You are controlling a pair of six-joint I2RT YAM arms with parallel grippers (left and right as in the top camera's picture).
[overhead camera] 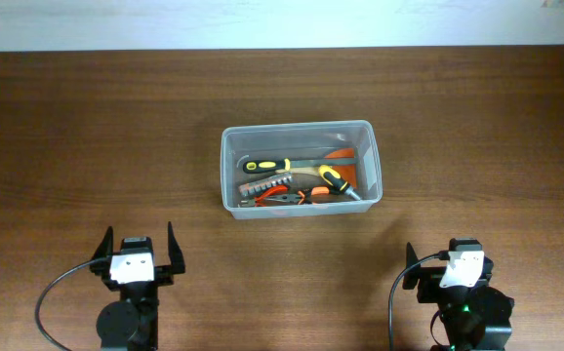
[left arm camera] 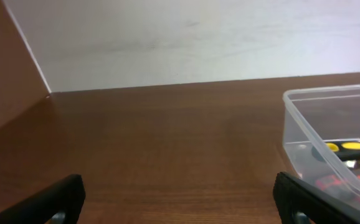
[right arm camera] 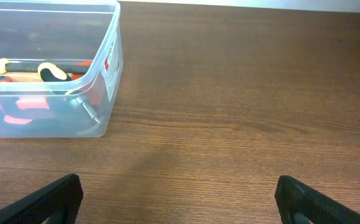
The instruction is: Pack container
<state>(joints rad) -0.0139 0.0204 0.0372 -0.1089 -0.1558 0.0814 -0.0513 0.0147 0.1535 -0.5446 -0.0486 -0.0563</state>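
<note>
Left tool (left arm camera: 177,186) spread wide, empty; right tool (right arm camera: 177,185) same.

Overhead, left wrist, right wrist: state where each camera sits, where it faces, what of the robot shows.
Overhead: above the table, looking straight down on the container; left claw and right claw show.
Left wrist: low behind the open left claw, facing the back wall; container at right.
Right wrist: low behind the open right claw, facing forward; container at left.
Shared: both wrist views catch the container.
</note>
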